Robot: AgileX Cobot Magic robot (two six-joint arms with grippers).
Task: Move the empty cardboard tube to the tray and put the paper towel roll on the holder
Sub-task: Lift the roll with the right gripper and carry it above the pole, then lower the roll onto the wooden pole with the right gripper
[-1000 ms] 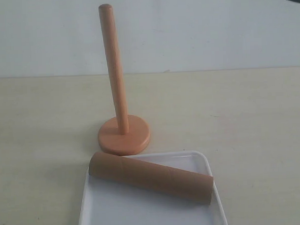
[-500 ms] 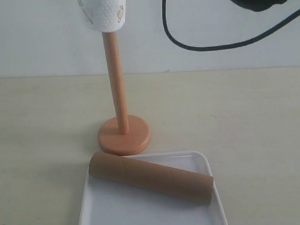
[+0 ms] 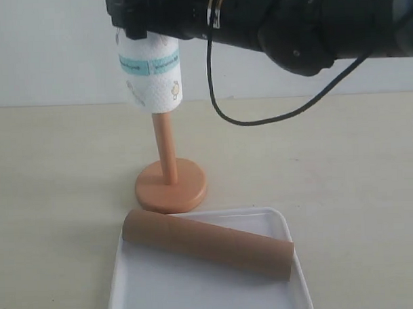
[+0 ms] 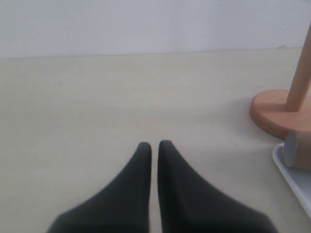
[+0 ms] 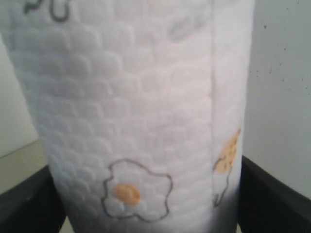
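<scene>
Up top, right hand [image 3: 146, 32] clasps the paper towel roll [image 3: 151, 78], teal-band lettering [image 3: 149, 63] unreadable; left hand [image 4: 154, 145] pinched narrow.

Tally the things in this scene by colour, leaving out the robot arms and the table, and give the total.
White: 2 (paper towel roll, tray)
Brown: 2 (cardboard tube, wooden holder)
Total: 4
</scene>
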